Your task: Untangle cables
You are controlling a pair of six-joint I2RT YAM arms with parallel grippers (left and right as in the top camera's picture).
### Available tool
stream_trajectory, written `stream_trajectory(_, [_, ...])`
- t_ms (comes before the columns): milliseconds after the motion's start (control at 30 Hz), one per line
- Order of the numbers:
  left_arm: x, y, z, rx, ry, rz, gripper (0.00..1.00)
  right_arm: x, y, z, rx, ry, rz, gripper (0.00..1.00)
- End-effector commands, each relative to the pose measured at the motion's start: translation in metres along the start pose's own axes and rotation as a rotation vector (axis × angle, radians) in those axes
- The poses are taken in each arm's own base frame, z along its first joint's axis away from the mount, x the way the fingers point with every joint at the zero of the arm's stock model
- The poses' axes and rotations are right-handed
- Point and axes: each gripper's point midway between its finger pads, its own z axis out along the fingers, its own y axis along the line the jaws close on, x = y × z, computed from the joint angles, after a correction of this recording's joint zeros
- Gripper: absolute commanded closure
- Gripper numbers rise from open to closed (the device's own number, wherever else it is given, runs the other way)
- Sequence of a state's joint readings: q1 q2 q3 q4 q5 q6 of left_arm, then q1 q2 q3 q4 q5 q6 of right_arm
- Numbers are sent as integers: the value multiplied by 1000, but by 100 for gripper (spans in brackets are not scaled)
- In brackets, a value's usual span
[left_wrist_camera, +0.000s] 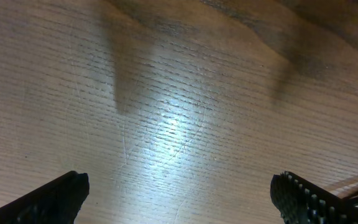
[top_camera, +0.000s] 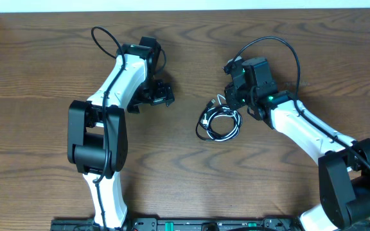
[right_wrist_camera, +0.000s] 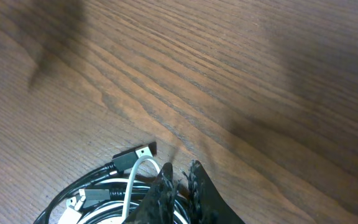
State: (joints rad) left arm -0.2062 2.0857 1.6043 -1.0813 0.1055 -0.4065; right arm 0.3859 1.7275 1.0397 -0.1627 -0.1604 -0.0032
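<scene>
My right pincer (right_wrist_camera: 179,173) is clenched at the bundled cables (top_camera: 220,123) (white cord (right_wrist_camera: 137,169) looping just beside it); my left pincer (left_wrist_camera: 179,185) gapes wide over the table (left_wrist_camera: 179,93).

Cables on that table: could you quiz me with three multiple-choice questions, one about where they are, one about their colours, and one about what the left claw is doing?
1. Where does the cable bundle lie?
A) close by the right gripper
B) at the far edge
C) in a front corner

2. What colours are its cords?
A) red and blue
B) black and white
C) all yellow

3. How does the left gripper stand?
A) shut on a cord
B) open over bare wood
C) shut and empty

Answers:
1. A, the overhead view shows the bundle just ahead of that gripper.
2. B, the right wrist view shows black cords and a white one.
3. B, its fingers stand far apart with only wood between them.
</scene>
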Motion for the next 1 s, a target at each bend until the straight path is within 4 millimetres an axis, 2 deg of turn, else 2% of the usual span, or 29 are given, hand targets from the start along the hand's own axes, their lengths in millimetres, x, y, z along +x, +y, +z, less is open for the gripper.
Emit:
stream_trajectory(0, [-1,4,3,-17,6,1,2,-1,-2,1,5,1,15,94])
stream_trajectory(133, [-1,4,3,-17,6,1,2,-1,-1,1,4,1,14,90])
stream_trajectory(233, [-1,4,3,-17,6,1,2,3,-1,1,5,18,18,79])
stream_trajectory(267, [-1,4,3,-17,6,1,2,6,-1,1,5,32,20,69])
stream_trajectory(400, [-1,4,3,-17,6,1,2,24,-1,0,5,104,31,45])
stream_trajectory(433, [-1,4,3,-17,6,1,2,30,-1,-1,6,126,35,33])
stream_trajectory(467, [-1,4,3,-17,6,1,2,34,-1,-1,6,146,38,1])
stream_trajectory(600, [-1,4,3,-17,6,1,2,52,0,-5,6,220,51,1])
stream_trajectory(733, [-1,4,3,-17,6,1,2,70,1,-9,17,292,135,1])
stream_trajectory(967, [-1,4,3,-17,6,1,2,78,1,-11,35,322,280,1])
